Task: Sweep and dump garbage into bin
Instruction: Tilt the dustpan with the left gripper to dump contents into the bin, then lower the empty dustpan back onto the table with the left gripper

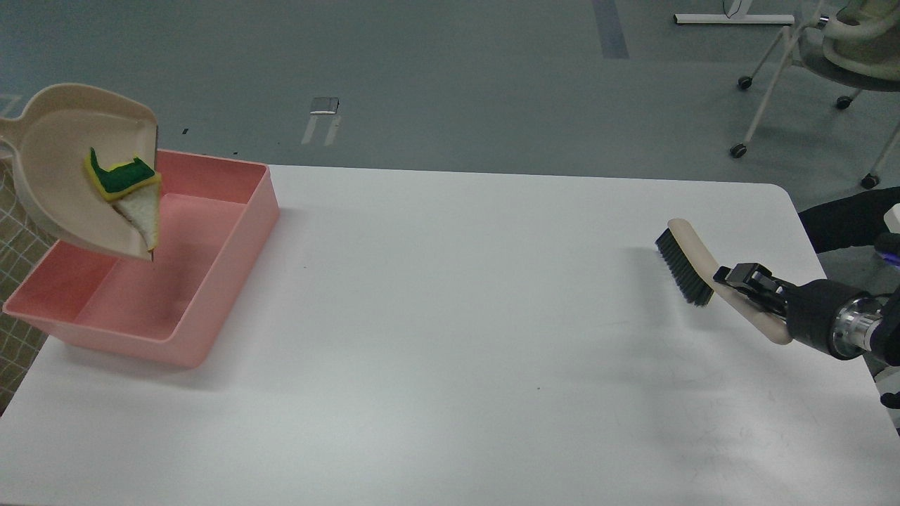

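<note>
The beige dustpan [63,176] hangs tilted over the far left part of the pink bin [211,281], its open lip pointing down into the bin. The garbage lies at that lip: a yellow sponge piece with a dark green face [119,177] and a whitish sponge scrap [143,214] just below it. The dustpan's handle runs off the left edge, so my left gripper is out of view. My right gripper [738,280] at the right is shut on the handle of the beige black-bristled brush [685,263], held just above the table.
The white table [450,337] spreads between bin and brush. A patterned cloth [14,295] lies off the table's left edge. A wheeled chair [830,56] stands on the floor at the back right.
</note>
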